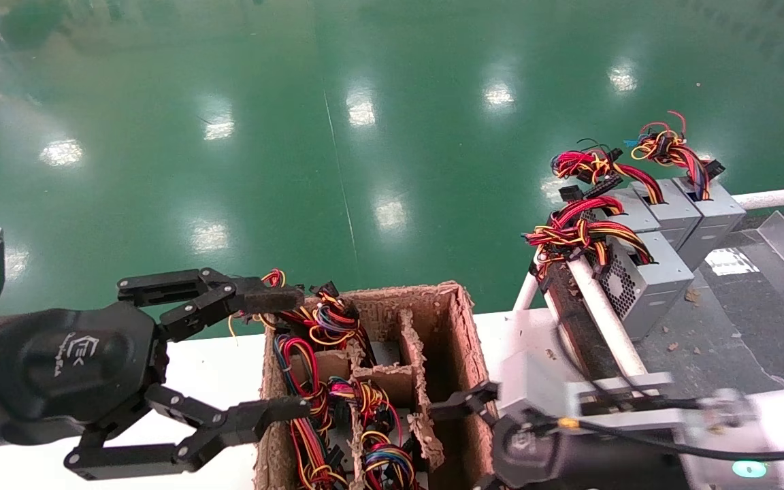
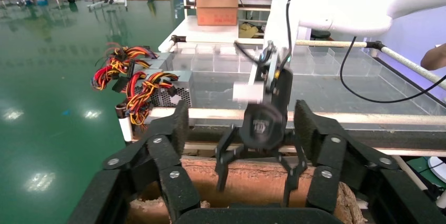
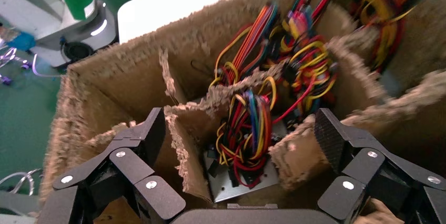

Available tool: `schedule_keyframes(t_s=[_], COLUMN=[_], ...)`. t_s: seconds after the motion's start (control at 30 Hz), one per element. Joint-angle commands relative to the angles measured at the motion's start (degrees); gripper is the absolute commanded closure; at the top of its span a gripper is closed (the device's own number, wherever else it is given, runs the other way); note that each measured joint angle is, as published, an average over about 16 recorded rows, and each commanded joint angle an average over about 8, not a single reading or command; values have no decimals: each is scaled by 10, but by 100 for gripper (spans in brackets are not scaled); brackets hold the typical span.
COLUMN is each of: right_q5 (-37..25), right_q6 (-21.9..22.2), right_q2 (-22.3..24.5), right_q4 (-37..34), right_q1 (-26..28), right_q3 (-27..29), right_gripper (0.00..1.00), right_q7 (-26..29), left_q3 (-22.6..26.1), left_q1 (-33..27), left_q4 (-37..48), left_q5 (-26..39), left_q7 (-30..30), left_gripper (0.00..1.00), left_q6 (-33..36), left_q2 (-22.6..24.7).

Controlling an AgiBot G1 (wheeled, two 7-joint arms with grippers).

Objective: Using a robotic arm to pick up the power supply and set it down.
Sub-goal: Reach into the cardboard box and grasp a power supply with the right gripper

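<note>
The right gripper hangs over the torn cardboard box, fingers spread wide and holding nothing. It sits above the cell where a power supply stands on end, its grey metal face low between the partitions and its yellow, red, orange and blue wires bunched on top. That looks like the unit meant for lifting. I judge the spread is there so the 2 fingers can drop either side of the wire bundle and close on the metal body beneath.

The left gripper waits at the box's left wall, also open and empty, 1 finger near the top rim and 1 lower against the side. It may be there to steady the box, though I can't tell that it touches.

Room is tight. The ragged dividers crowd the target cell, and 1 right finger lines up close to a torn partition edge, so it could catch on cardboard or snag loose wires from the neighbouring cells on the way down.

To the right, a row of finished supplies stands against a white rail on the dark bench, with bare surface in front of them, a likely spot for setting down.
</note>
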Motion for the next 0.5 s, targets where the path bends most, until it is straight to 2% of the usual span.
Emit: schedule_keyframes(t_s=[0.03, 0.27, 0.5], right_q5=[-17, -35, -56], right_q6=[0, -2, -4], right_q2=[-19, -55, -65], right_q4=[-17, -51, -50], right_q1=[6, 21, 26], right_q3=[-13, -29, -42], right_gripper=[100, 100, 100], right_q7=[0, -7, -10], left_q3=[0, 0, 0], left_q1=[0, 0, 0], left_q4=[0, 0, 0], left_q5=[0, 0, 0], left_q7=[0, 0, 0], left_gripper=[0, 0, 0], left_q6=[0, 0, 0], left_q2=[0, 0, 0])
